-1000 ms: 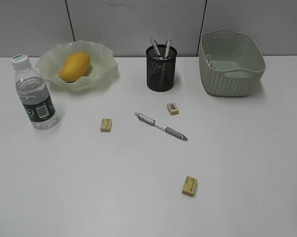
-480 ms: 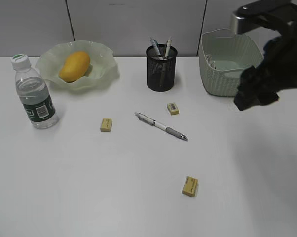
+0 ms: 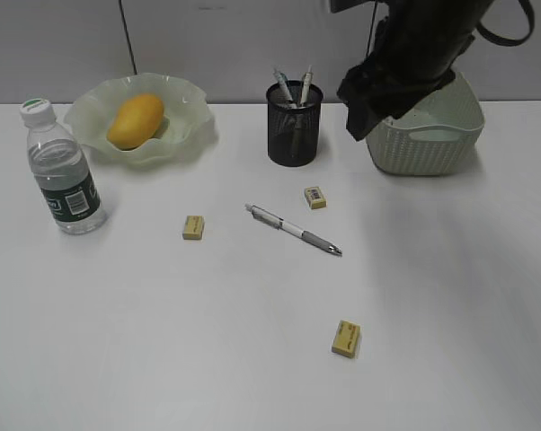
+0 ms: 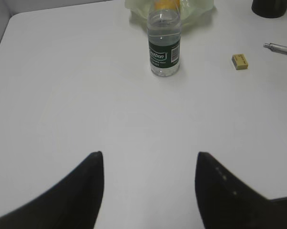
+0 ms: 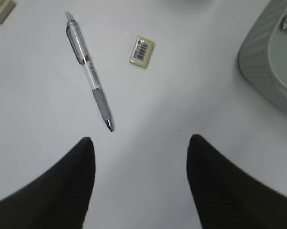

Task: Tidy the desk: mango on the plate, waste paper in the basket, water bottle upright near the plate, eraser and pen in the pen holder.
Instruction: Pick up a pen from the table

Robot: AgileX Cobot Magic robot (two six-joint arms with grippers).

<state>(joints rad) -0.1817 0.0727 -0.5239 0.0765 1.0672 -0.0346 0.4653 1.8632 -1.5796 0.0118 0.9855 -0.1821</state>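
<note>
My right claw (image 5: 139, 183) gapes empty above pen (image 5: 88, 69): light, slick, probably rolls; pinch its rubber grip.

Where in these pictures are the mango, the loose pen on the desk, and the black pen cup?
mango (image 3: 135, 121), exterior view, middle of the fruit's yellow skin.
pen (image 5: 88, 71), right wrist view, middle of its clear barrel.
pen cup (image 3: 294, 135), exterior view, front of its mesh wall.

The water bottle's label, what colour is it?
Dark green with white print, on the water bottle; the left wrist view shows it best.
</note>
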